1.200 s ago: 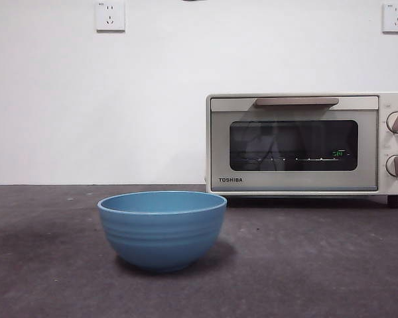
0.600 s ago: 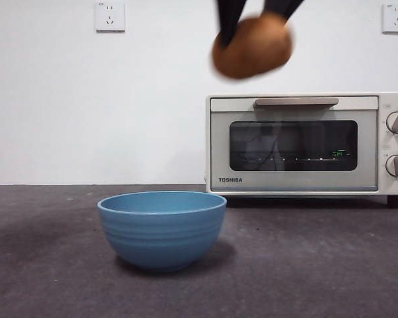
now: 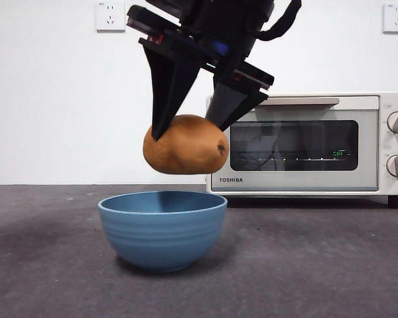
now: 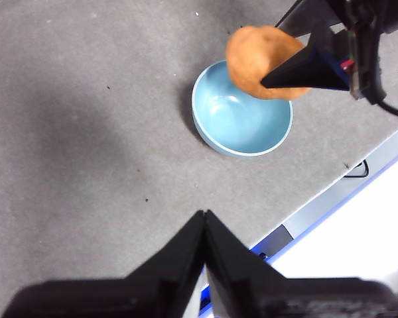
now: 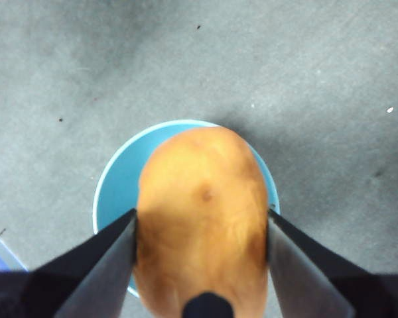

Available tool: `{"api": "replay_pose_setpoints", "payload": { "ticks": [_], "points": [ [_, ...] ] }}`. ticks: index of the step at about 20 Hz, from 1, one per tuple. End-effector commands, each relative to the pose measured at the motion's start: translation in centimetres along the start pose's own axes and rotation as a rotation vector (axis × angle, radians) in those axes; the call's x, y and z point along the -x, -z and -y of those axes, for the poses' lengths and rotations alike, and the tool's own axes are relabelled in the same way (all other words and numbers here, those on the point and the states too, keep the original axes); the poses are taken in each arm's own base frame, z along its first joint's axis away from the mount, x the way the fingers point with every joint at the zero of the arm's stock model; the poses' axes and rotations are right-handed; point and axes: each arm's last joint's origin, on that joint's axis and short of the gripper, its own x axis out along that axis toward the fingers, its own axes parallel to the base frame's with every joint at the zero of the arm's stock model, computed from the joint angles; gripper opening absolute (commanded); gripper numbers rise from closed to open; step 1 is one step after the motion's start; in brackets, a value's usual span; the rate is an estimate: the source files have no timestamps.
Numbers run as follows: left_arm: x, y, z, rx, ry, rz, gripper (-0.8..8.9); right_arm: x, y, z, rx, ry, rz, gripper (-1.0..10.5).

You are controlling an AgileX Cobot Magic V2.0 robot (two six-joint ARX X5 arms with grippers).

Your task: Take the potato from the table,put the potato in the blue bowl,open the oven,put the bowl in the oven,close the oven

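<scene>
The right gripper [image 3: 189, 129] clamps the potato [image 3: 186, 144] between its two black jaws — held in the air just above the blue bowl [image 3: 162, 228] on the table [image 3: 318, 265]. The left gripper [image 4: 204, 218] hangs apart, jaws together. Behind stands the oven [image 3: 305, 142] — door closed, marked TOSHIBA.

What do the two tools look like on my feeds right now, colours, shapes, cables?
Right tool: two black wedge-shaped jaws tapering to tips, red and blue markings on the black body, black cable looped above. Left tool: matte black jaws narrowing to a point, no markings visible.
</scene>
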Motion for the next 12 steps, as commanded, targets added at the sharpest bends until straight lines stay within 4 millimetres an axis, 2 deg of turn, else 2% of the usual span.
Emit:
{"api": "replay_pose_setpoints", "payload": {
  "ticks": [1, 5, 6, 8, 12],
  "points": [
    [0.0, 0.0, 0.1, 0.003, 0.010, 0.005, -0.04, -1.8, 0.4, -0.3, -0.013, -0.018, -0.050, 0.0],
    [0.0, 0.0, 0.1, 0.004, 0.010, 0.004, -0.04, -3.6, 0.3, -0.6, -0.030, -0.065, -0.064, 0.1],
    [0.0, 0.0, 0.1, 0.004, 0.010, 0.004, -0.04, -4.0, 0.3, -0.6, -0.040, -0.070, -0.070, 0.6],
    [0.0, 0.0, 0.1, 0.003, 0.010, 0.004, -0.04, -4.4, 0.4, -0.6, -0.053, -0.065, -0.084, 2.6],
    [0.0, 0.0, 0.1, 0.004, 0.010, 0.004, -0.04, -4.4, 0.4, -0.5, -0.053, -0.060, -0.086, 5.5]
  ]
}}
